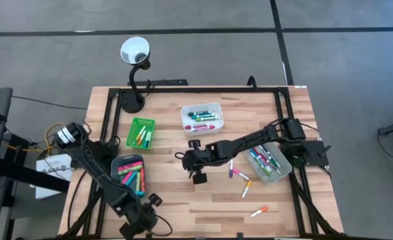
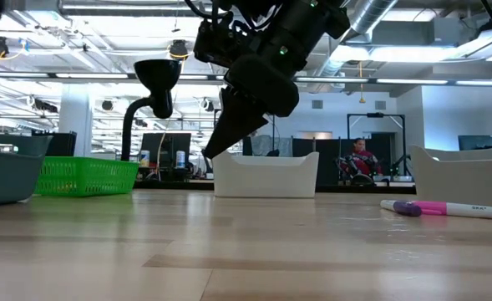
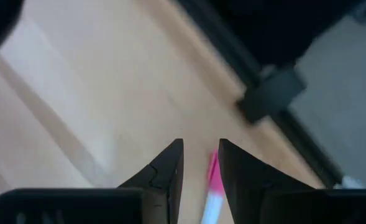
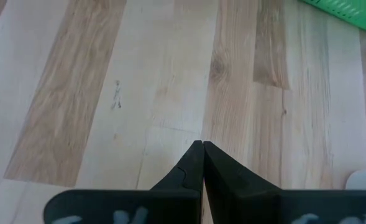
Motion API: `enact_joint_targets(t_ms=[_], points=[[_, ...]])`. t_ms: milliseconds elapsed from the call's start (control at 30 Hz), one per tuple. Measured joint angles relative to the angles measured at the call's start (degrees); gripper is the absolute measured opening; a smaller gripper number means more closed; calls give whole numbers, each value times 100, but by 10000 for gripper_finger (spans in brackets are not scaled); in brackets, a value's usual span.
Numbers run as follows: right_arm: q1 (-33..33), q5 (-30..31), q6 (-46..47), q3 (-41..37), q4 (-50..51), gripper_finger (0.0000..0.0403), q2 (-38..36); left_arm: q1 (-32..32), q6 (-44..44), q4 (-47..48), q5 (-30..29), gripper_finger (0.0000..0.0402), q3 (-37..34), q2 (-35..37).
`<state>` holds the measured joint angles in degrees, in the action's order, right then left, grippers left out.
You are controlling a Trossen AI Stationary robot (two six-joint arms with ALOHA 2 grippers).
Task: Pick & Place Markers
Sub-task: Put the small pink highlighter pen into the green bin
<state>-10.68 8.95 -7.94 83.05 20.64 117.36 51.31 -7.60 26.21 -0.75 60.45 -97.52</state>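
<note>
My left gripper (image 1: 149, 220) hangs over the table's near edge at the left, part open above a marker (image 3: 211, 190) with a pink cap and a white barrel. My right gripper (image 1: 183, 157) is shut on nothing and slants down over the bare wood at the table's middle (image 4: 202, 144), its tips a little above the top (image 2: 214, 152). Loose markers (image 1: 239, 174) lie flat on the wood right of centre, one of them pink and purple (image 2: 446, 208). More markers fill the teal tray (image 1: 131, 172), the green tray (image 1: 141, 133), the white tray (image 1: 203, 118) and the clear grey tray (image 1: 269, 163). My left gripper holds its two fingers (image 3: 167, 171) apart above the marker. The pink cap (image 3: 213, 169) shows between the fingertips and the white barrel (image 3: 210, 210) lies on the table below the fingers. The fingers slant down toward the table's near edge.
A black gooseneck lamp (image 1: 135, 57) stands at the far left corner. A black frame rail (image 3: 257, 74) runs along the table's edge below my left gripper, with grey floor beyond it. Bare wood lies between the teal tray and the loose markers.
</note>
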Motion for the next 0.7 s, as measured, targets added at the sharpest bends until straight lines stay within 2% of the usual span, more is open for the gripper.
enact_joint_targets(t_ms=[167,233,333,533,700], points=[[0,-2,0,0,-10,0,0,21,243,235,700,97,-4,-358],[0,-2,0,0,-8,0,0,89,435,234,779,97,-4,-471],[0,-2,0,0,-7,0,0,131,575,233,765,97,-4,-558],[0,-4,0,0,-7,0,0,95,579,272,360,97,-4,-541],[0,-4,0,0,-7,0,-1,96,576,360,352,97,-4,-539]])
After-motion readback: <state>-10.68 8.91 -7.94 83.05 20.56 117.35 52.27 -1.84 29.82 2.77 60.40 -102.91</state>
